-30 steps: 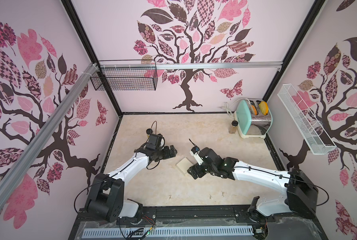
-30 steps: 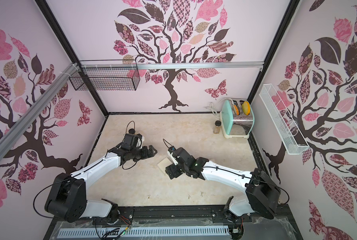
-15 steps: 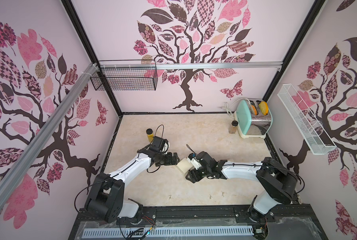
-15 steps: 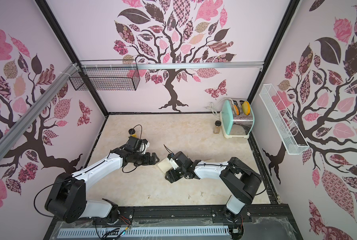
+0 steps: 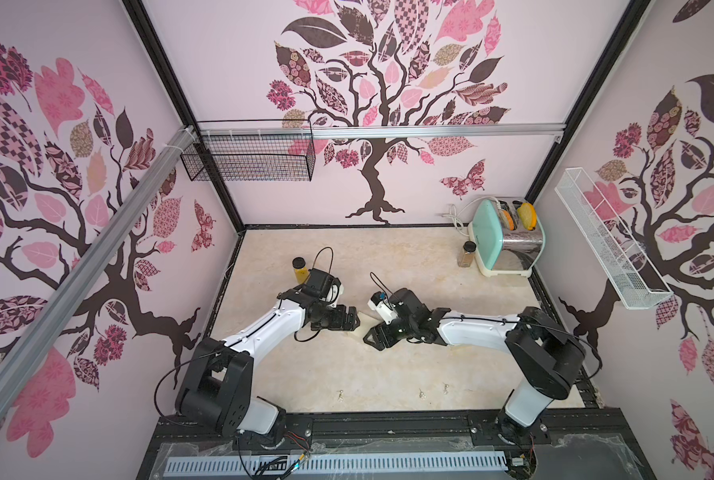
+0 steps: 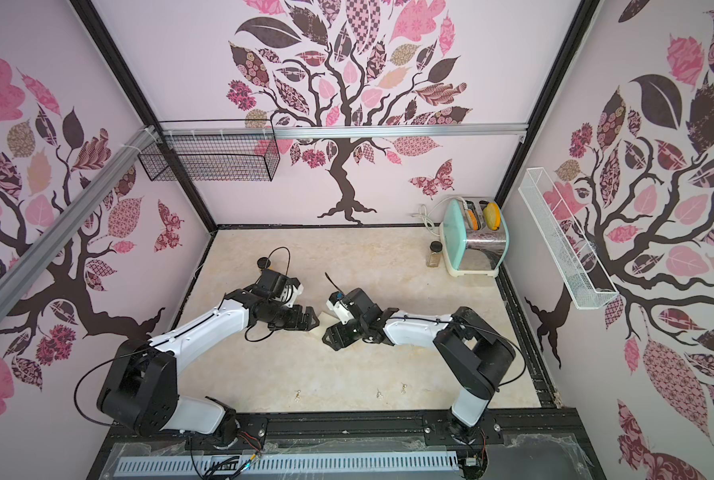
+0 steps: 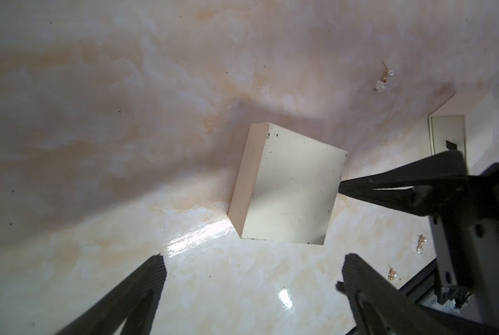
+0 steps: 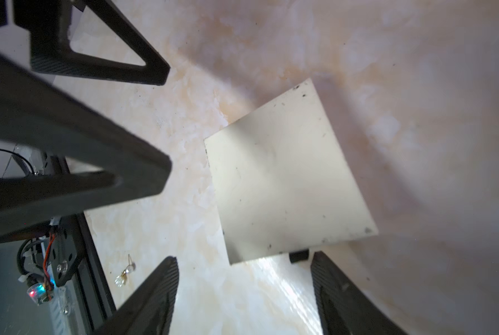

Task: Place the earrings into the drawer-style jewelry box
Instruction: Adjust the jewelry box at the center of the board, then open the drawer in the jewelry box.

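Earrings (image 5: 422, 394) lie on the tabletop (image 5: 388, 257) at six o'clock from the jewelry box (image 5: 361, 328), which looks shut. The left tool (image 7: 254, 261) at nine o'clock and the right tool (image 8: 244, 259) at three flank it, both spread apart, likely to brace it and pull its black tab (image 8: 299, 256).

My two top views high over the near edge, looking down across the whole table (image 5: 409, 257), my wrist cameras close above it, both sharing the jewelry box (image 7: 289, 191).
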`<state>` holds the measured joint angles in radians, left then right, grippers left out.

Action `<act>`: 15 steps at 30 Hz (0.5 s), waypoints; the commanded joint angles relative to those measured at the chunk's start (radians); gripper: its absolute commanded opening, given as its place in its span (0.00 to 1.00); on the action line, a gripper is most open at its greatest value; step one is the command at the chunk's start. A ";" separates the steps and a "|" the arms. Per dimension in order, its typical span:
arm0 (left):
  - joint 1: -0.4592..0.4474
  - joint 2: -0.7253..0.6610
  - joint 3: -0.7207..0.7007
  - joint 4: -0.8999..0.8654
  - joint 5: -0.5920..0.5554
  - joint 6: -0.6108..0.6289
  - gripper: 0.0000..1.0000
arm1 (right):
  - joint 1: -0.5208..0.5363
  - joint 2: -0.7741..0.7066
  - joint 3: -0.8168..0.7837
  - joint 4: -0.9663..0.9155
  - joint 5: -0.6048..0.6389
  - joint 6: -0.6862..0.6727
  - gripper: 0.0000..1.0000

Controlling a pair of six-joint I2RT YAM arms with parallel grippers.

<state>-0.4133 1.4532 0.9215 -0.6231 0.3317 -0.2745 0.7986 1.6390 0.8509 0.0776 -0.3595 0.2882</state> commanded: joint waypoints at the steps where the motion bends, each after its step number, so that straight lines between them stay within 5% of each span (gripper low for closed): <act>1: -0.004 0.021 0.035 -0.004 0.051 0.086 0.95 | -0.030 -0.083 -0.085 0.063 0.019 0.063 0.71; 6: -0.004 0.101 0.094 -0.029 0.081 0.117 0.83 | -0.091 -0.045 -0.155 0.211 -0.051 0.192 0.62; 15: -0.005 0.154 0.069 0.002 0.093 0.098 0.74 | -0.101 0.024 -0.168 0.297 -0.086 0.229 0.48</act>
<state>-0.4149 1.5970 0.9974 -0.6250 0.4133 -0.1852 0.6998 1.6367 0.6769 0.3222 -0.4110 0.4862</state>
